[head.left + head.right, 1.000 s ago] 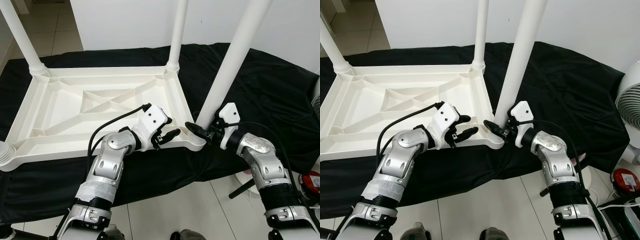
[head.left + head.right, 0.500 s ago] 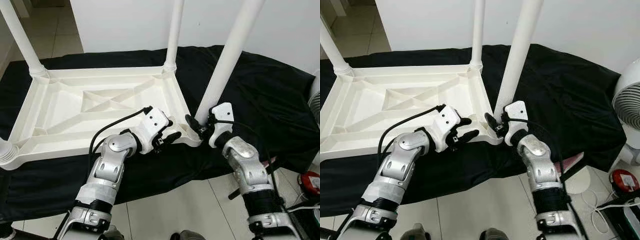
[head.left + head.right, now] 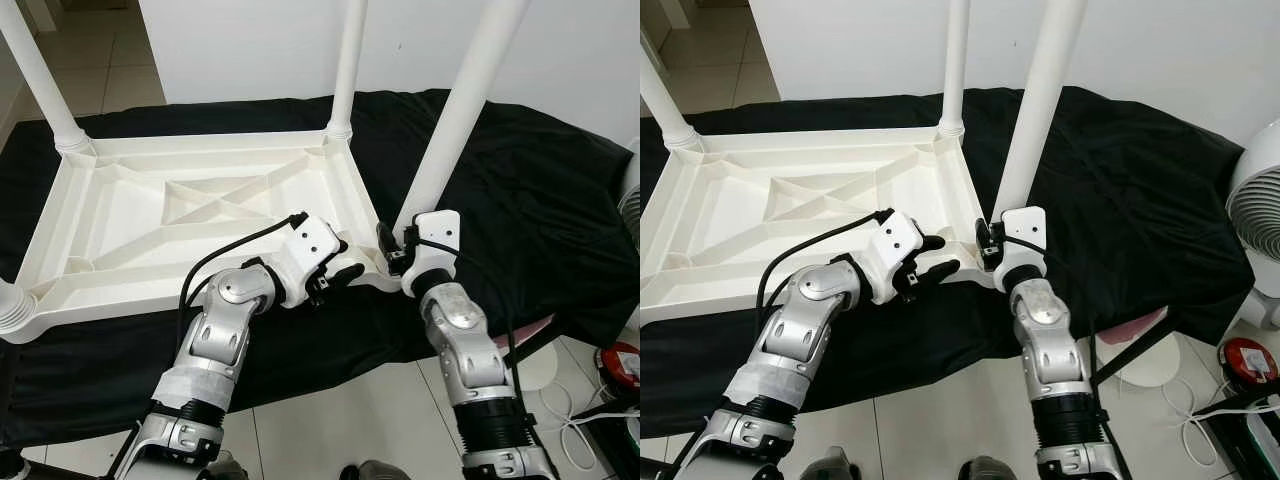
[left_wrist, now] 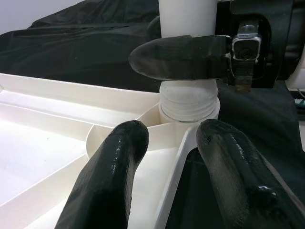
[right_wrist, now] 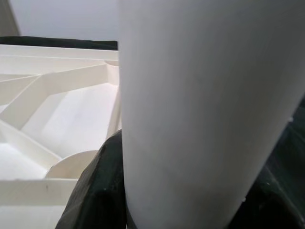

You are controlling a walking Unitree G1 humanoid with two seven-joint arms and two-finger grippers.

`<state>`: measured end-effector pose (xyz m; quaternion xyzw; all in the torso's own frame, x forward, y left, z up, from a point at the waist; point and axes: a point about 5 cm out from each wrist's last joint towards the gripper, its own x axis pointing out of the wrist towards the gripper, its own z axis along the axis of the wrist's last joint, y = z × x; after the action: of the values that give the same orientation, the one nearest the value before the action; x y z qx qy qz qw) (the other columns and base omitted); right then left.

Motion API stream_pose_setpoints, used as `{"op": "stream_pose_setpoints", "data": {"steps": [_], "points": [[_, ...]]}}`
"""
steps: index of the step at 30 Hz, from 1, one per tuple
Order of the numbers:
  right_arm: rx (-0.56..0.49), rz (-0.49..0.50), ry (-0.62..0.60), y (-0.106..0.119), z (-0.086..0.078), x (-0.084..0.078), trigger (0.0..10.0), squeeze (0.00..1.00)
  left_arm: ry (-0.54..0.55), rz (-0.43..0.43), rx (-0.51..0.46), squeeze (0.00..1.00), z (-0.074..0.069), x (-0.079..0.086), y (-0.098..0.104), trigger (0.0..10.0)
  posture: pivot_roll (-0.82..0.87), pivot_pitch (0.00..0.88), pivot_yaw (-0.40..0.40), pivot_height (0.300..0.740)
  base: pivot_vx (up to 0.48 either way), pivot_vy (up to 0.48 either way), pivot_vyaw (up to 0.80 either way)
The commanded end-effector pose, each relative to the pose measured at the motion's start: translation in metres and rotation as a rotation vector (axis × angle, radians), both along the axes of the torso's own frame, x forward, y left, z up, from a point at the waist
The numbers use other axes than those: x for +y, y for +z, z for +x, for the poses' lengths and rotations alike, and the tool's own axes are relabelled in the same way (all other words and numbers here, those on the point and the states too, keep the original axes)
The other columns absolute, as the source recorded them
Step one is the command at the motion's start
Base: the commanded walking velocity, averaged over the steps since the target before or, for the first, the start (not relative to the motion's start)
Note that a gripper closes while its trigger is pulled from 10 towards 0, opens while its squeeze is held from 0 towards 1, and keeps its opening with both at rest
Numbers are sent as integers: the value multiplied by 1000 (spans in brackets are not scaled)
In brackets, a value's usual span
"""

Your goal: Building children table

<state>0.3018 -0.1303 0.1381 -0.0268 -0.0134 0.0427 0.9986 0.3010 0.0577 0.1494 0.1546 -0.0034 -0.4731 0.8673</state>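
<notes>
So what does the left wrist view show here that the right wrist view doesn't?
Left wrist view: the left gripper open astride the tabletop's rim, the leg's threaded collar seated in its corner socket, and one of the right gripper's fingers against the leg. Right wrist view: the leg's shaft up close between the right gripper's fingers. Both: leg and ribbed tabletop underside.

White plastic tabletop (image 3: pixel 150 215) & legs (image 3: pixel 455 120), black cloth (image 3: pixel 540 190), pale tile floor (image 3: pixel 330 420), red item (image 3: pixel 625 362) at edge
</notes>
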Motion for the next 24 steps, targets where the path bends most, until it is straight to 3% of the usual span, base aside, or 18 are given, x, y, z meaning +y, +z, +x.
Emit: {"op": "stream_pose_setpoints", "data": {"steps": [1,6,8,10,11,13,14,24], "points": [[137,-35,-95,-27,-6,-8,10000,0,174,-14,-33,0,6,5,-4,10000,28,0,-38,740,0,0,0],[141,-32,-148,-26,-11,7,10000,0,183,-17,-35,0,6,6,-3,10000,30,0,-44,740,0,0,0],[111,-37,-94,-20,-12,23,10000,0,189,-21,-35,0,7,6,-3,10000,31,0,-41,740,0,0,0],[106,-29,-87,-19,-12,23,10000,0,190,-22,-34,0,7,6,-3,10000,26,0,-38,740,0,0,0],[107,-15,-86,-20,-12,21,10000,271,191,-23,-34,0,7,6,-3,10000,27,0,-37,740,0,0,0],[110,-2,-90,-20,-12,19,10000,271,191,-23,-35,0,7,5,-3,10000,27,0,-37,740,0,0,0],[105,12,-82,-20,-12,19,10000,1000,192,-24,-35,0,7,5,-2,10000,24,0,-33,740,0,0,0],[77,16,-51,-15,-11,10,10000,1000,192,-30,-37,0,7,5,-2,10000,7,0,-28,740,0,0,0]]}}
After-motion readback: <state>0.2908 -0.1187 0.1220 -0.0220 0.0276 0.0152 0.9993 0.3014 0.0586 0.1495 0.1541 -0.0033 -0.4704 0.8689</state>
